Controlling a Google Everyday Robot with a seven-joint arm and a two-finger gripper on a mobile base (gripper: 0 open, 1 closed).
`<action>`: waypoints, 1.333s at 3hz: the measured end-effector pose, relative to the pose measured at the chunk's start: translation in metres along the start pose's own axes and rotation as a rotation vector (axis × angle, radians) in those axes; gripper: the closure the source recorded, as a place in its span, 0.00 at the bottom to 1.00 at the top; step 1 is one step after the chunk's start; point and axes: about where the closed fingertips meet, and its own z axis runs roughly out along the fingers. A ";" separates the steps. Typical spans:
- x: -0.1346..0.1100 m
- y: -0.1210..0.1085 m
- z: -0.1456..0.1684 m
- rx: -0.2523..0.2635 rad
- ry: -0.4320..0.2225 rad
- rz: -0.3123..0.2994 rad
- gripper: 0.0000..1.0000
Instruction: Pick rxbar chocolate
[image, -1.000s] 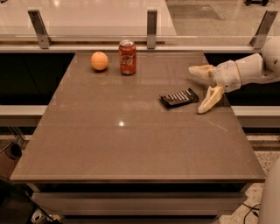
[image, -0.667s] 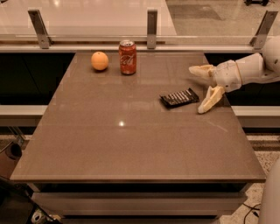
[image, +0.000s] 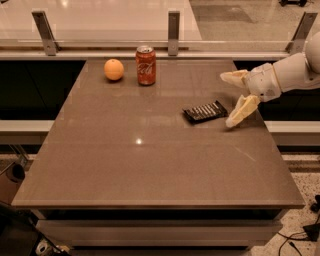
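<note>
The rxbar chocolate (image: 205, 111), a flat black wrapper with rows of white lettering, lies on the brown table (image: 150, 165) right of centre. My gripper (image: 230, 97) reaches in from the right, just right of the bar and slightly above the table. Its two cream fingers are spread wide, one (image: 234, 77) towards the far side and one (image: 241, 111) near the bar's right end. It holds nothing.
A red soda can (image: 146, 65) stands upright at the back of the table with an orange fruit (image: 114, 69) to its left. A glass rail with metal posts (image: 173, 26) runs behind the table. The table's right edge lies under my arm.
</note>
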 end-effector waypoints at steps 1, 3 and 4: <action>-0.005 0.004 -0.004 -0.004 0.017 0.012 0.00; -0.013 0.008 0.002 -0.074 -0.026 0.032 0.00; -0.014 0.011 0.005 -0.093 -0.036 0.041 0.00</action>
